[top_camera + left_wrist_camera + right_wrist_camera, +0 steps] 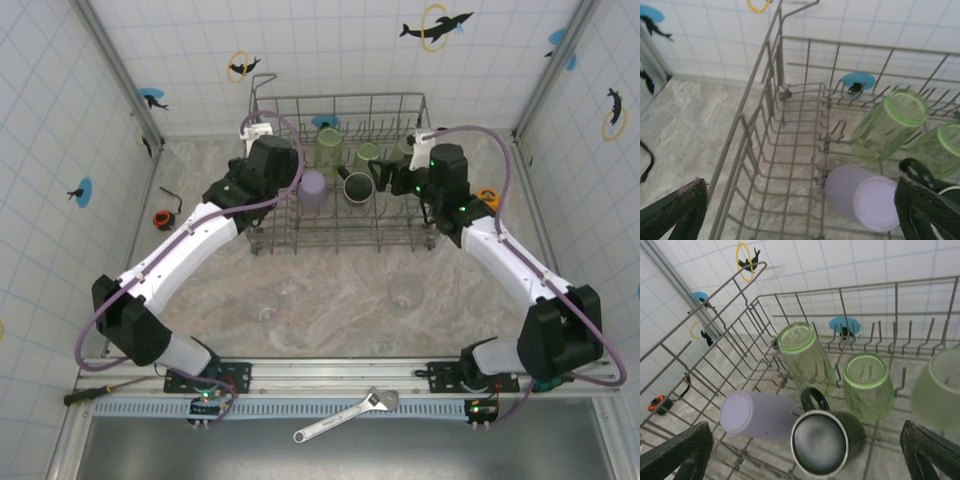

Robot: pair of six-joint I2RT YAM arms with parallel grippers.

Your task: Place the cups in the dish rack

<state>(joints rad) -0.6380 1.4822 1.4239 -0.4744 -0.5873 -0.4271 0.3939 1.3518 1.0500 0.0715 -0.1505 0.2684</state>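
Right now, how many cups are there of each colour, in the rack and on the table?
Green cups: 3
Lavender cup: 1
Black mug: 1
Clear cups: 2
Total: 7

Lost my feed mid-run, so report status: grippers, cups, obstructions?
Left gripper open, right gripper open, both empty over dish rack. Green cups, lavender cup, black mug racked. Two clear cups on table. No obstruction seen near them.

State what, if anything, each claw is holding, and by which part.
Nothing is held: the left claw and the right claw both hang open over the dish rack.
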